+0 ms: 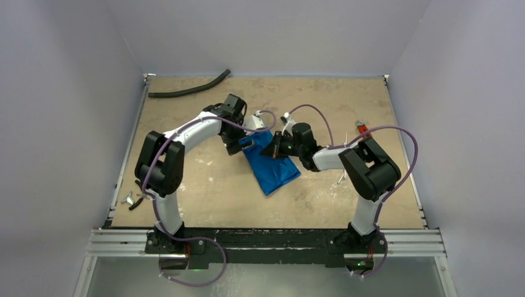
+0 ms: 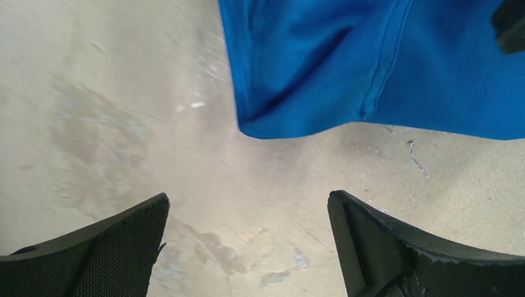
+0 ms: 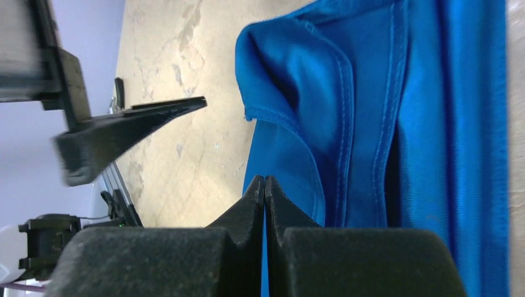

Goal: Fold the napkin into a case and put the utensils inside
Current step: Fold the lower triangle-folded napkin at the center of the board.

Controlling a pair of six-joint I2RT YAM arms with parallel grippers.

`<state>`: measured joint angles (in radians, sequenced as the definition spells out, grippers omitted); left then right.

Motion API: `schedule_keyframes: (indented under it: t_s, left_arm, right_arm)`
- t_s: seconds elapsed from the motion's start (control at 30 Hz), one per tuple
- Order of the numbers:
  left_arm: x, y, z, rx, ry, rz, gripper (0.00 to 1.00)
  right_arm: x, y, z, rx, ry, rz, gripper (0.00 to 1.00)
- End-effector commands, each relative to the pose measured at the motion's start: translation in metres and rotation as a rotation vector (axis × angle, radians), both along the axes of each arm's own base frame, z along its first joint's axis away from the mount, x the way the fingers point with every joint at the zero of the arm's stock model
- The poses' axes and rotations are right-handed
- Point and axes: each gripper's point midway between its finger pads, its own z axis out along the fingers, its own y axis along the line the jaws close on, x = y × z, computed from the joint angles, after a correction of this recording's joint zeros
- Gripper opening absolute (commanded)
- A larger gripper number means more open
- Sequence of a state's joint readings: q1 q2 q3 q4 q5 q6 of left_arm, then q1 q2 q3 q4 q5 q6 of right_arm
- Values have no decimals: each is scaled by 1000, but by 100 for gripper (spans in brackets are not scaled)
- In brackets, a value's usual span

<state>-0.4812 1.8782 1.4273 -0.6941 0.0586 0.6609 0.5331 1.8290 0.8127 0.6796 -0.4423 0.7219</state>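
Roughly, napkin (image 1: 272, 170) lies lengthwise far-to-near, seemingly folded.

We see flat, even overhead light, faint shadows; top view sharp, both wrist views soft in places.

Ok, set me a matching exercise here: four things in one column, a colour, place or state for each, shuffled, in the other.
1 napkin
2 hose
3 left end effector
4 right end effector

A open
B shut
C blue, between the two arms
D black, far-left corner

Pairs: 1-C; 2-D; 3-A; 4-B
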Motion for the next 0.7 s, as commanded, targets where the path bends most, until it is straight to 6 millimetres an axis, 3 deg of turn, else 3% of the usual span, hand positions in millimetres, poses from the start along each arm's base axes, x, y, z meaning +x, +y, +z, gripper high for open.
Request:
schedule_keyframes:
  t_s: [0.0, 0.2, 0.33, 0.5, 0.67]
  left_arm:
    - [3, -2, -8, -15, -40, 70, 99]
    - [31, -17, 0, -72, -80, 86, 98]
    - [43, -16, 2, -62, -121, 97, 99]
    - [53, -19, 2, -79, -134, 112, 99]
    - [62, -19, -1, -92, -131, 141, 99]
  right_arm:
    - [0, 5, 10, 4, -40, 34, 0]
    - [-2, 2, 11, -17, -48, 33, 0]
    - [0, 2, 8, -29, -45, 35, 0]
    - [-3, 5, -3, -39, -24, 49, 0]
    - [-4, 7, 0, -39, -31, 56, 0]
